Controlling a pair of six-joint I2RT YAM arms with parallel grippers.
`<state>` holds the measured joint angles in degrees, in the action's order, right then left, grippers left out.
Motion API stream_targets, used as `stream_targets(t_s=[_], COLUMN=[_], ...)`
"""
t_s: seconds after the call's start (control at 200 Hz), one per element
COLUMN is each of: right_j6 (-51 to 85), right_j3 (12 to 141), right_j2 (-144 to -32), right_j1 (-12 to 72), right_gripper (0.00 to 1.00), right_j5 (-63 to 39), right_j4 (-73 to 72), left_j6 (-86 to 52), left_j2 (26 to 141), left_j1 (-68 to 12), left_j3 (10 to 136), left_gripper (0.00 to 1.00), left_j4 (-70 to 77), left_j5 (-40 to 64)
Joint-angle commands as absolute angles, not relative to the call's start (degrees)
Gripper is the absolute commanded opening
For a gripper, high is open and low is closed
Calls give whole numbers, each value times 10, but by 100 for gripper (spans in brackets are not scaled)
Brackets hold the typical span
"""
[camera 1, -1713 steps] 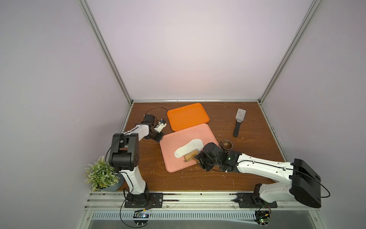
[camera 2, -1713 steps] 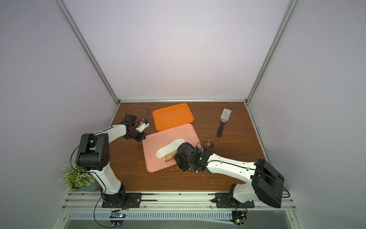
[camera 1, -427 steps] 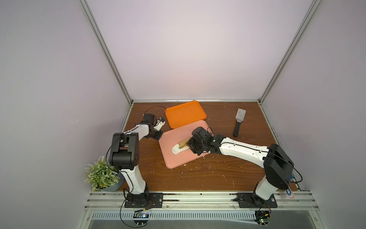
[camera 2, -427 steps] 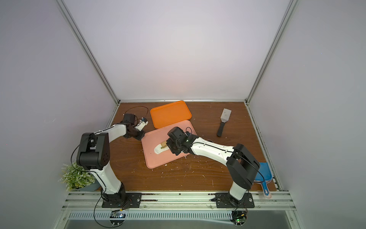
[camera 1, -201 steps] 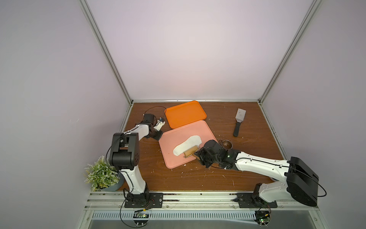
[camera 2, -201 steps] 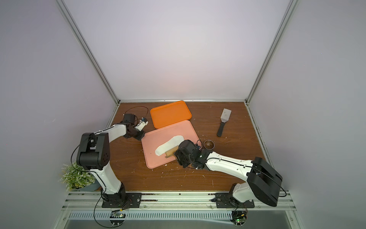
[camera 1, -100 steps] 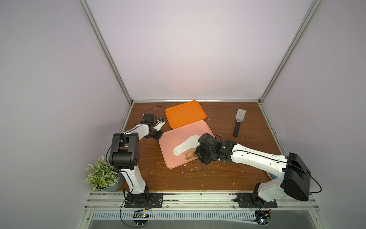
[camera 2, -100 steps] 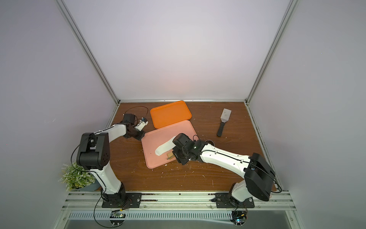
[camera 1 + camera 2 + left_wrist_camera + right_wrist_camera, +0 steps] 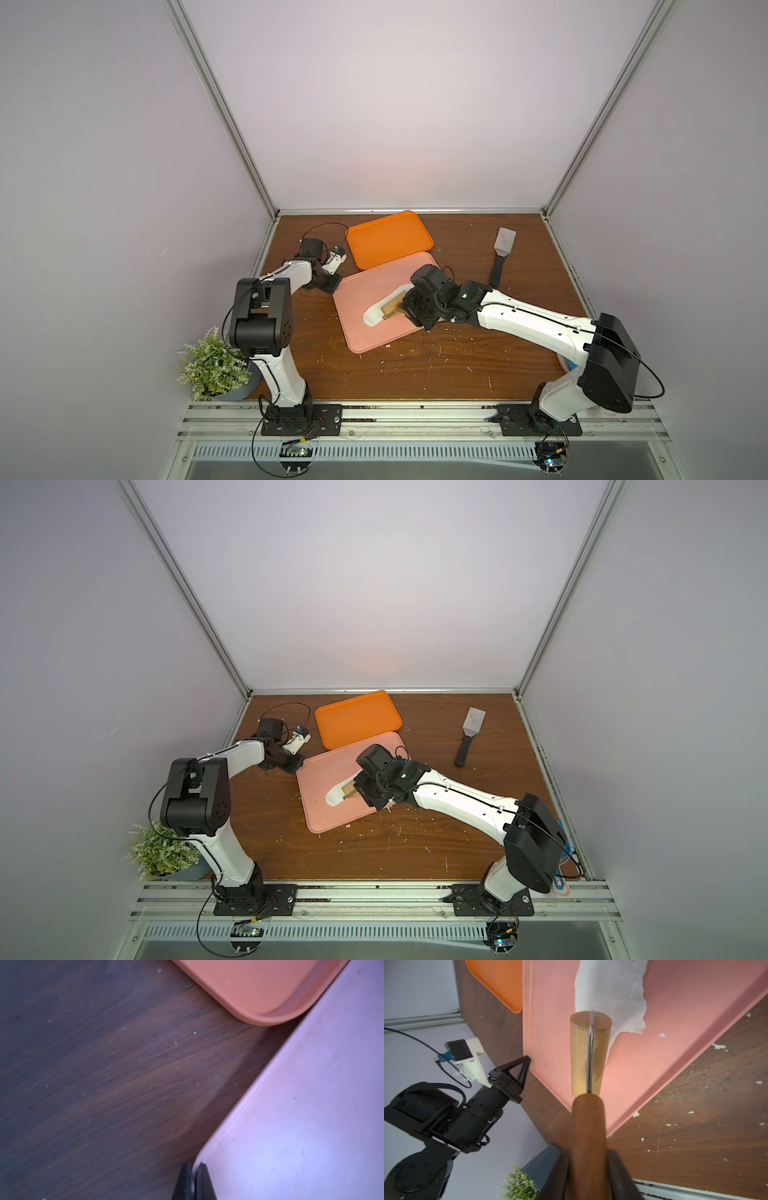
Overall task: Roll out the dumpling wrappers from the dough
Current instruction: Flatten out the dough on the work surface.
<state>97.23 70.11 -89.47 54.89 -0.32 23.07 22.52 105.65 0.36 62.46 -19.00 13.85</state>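
left fingers (image 9: 202,1180): I have them pinched together on the corner rim of the pink rectangular plastic tray (image 9: 376,338), left of centre in both top views.
right fingers (image 9: 619,1174): I have them clamped on the dark handle of the wooden rolling pin (image 9: 588,1053), one on each side.
roller: the pale cylinder lies across the white irregular dough sheet (image 9: 374,319).
dough: flat on the pink tray, a ragged-edged strip slanting from lower left to upper right near the frame's centre, its upper end hidden under my right wrist.
orange rectangular plastic tray (image 9: 388,239): just beside the pink tray, above it in the frame.
metal spatula with black handle (image 9: 502,251): upper right of the brown wooden counter (image 9: 436,374), well apart from both trays.
crumbs: white bits strewn on the counter below the pink tray.
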Motion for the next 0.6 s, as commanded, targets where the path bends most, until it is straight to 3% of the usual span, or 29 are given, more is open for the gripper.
stream_targets(t_s=[0.0, 0.27, 0.59], right_j6=[962, 985, 1121], right_j3=[715, 668, 481], right_j2=[-906, -957, -864], right_j1=[540, 536, 555], right_gripper=[0, 0, 0], right_j5=[-15, -70, -44], right_j4=[174, 108, 277], left_j6=[226, 225, 220], left_j2=[1128, 1129, 1127], left_j1=[0, 0, 0], left_j3=[583, 583, 582], left_gripper=[0, 0, 0], left_j4=[-257, -256, -248], left_j5=[112, 108, 96])
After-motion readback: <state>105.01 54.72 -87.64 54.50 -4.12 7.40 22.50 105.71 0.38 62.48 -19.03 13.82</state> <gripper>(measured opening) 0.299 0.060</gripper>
